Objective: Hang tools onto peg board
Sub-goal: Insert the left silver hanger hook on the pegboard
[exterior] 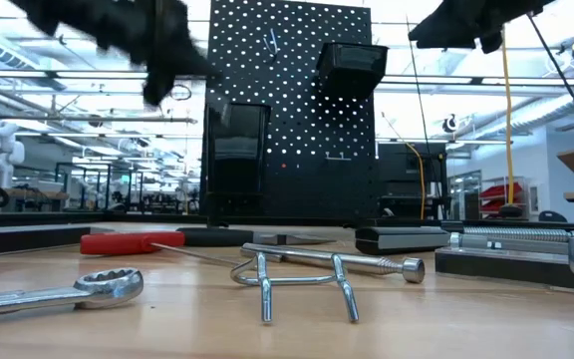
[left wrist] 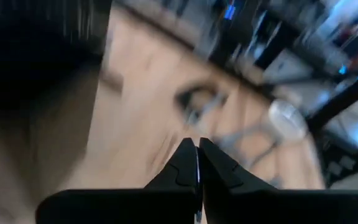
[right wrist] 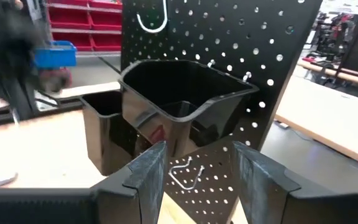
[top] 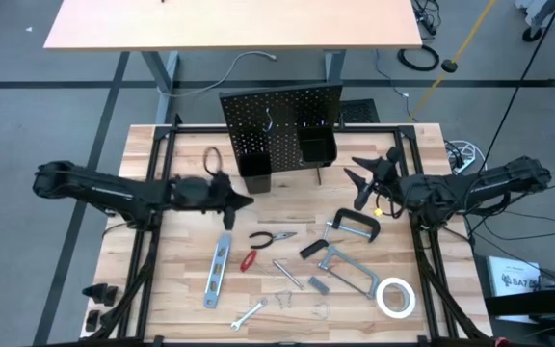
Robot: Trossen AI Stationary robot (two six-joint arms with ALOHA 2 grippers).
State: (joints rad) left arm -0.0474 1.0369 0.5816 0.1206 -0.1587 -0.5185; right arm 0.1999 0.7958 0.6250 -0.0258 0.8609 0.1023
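Note:
The peg board stands upright at the table's far middle, with two black bins and a silver hook on its front. The tools lie flat on the table in front of it: a blue-grey level, pliers, a red-handled screwdriver, a black C-clamp, a hacksaw, a wrench and a white tape roll. My left gripper hovers shut and empty left of the bins. My right gripper is open, empty, facing the board from the right.
Loose silver hooks lie near the table's front edge. A second table stands beyond the peg board. Cables trail on the floor at the right. Bare wood shows at the table's left.

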